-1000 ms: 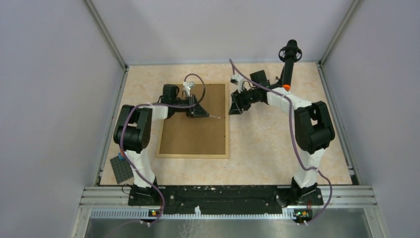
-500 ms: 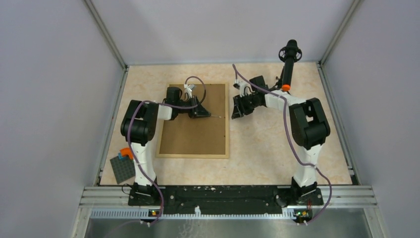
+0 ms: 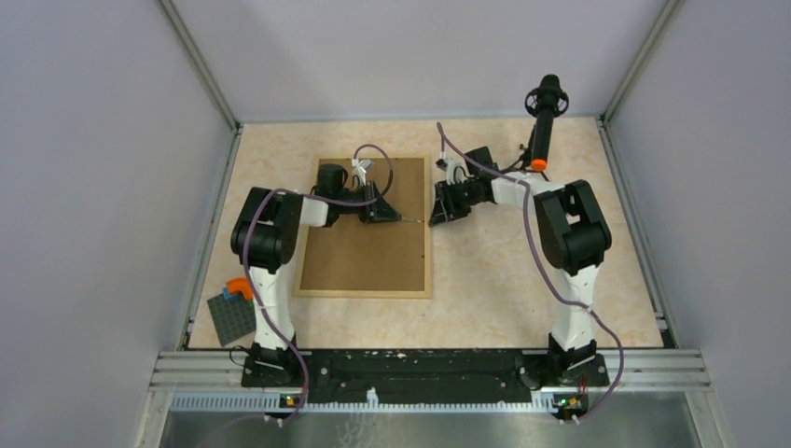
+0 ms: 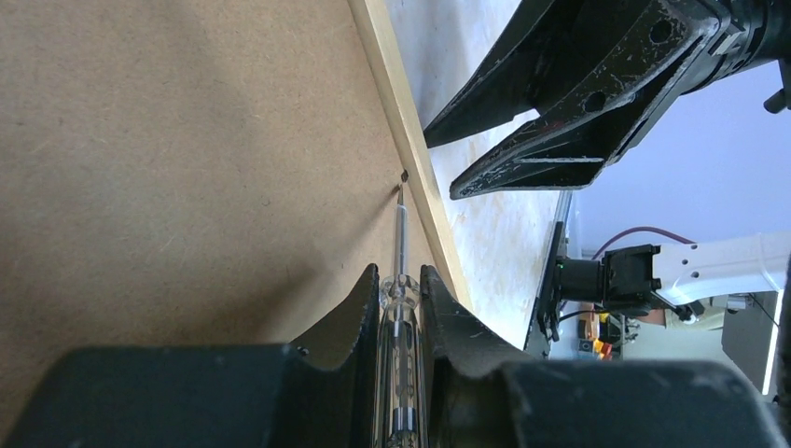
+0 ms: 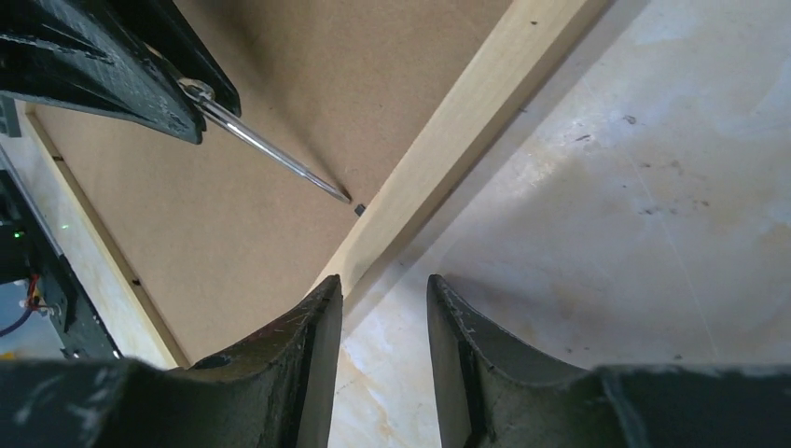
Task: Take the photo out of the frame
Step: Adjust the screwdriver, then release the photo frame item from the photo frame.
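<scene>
The frame (image 3: 428,252) lies face down, with its brown backing board (image 4: 187,140) up and its light-wood edge (image 5: 466,121) showing. The photo is hidden beneath the board. My left gripper (image 4: 399,273) is shut on a clear-handled screwdriver (image 4: 399,233). The screwdriver's tip rests at a small dark tab (image 4: 405,175) beside the frame's right rail. My right gripper (image 5: 383,285) is open and holds nothing. It hovers over the table just outside that rail, opposite the left gripper (image 3: 390,215). From above, the right gripper (image 3: 435,217) almost touches the frame edge.
A dark grey studded baseplate (image 3: 230,319) with an orange and blue brick (image 3: 239,288) sits at the front left. A black stand with an orange ring (image 3: 544,121) rises at the back right. Enclosure walls bound the marbled table (image 3: 494,271).
My right gripper has moved down beside the frame's right rail, and its jaws have narrowed. The left arm's elbow has swung right, while the screwdriver tip has stayed near the tab.
</scene>
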`<state>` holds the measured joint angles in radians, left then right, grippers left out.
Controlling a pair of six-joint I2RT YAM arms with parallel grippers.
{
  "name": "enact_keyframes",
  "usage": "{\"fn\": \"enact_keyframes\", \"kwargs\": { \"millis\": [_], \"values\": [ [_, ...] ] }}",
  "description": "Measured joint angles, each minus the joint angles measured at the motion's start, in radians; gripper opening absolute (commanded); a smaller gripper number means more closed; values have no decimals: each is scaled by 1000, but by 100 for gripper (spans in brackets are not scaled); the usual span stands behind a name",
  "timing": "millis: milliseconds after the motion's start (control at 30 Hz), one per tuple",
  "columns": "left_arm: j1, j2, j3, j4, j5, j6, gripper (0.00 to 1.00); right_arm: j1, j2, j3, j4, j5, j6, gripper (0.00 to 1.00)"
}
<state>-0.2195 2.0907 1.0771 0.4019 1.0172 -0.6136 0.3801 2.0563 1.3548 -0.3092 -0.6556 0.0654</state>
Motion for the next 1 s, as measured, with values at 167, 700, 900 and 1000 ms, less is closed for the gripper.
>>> {"fn": "enact_keyframes", "kwargs": {
  "millis": [167,700,900,1000],
  "values": [
    [-6,10,3,6,11,-2,0,11,8,2,12,-5,19,34],
    [-4,46,23,27,36,-43,0,27,39,35,0,-11,46,10],
    [-8,46,26,32,40,-39,0,27,51,56,-25,-13,50,1],
    [-10,45,30,31,41,-34,0,27,58,71,-44,-13,51,0]
  ]
}}
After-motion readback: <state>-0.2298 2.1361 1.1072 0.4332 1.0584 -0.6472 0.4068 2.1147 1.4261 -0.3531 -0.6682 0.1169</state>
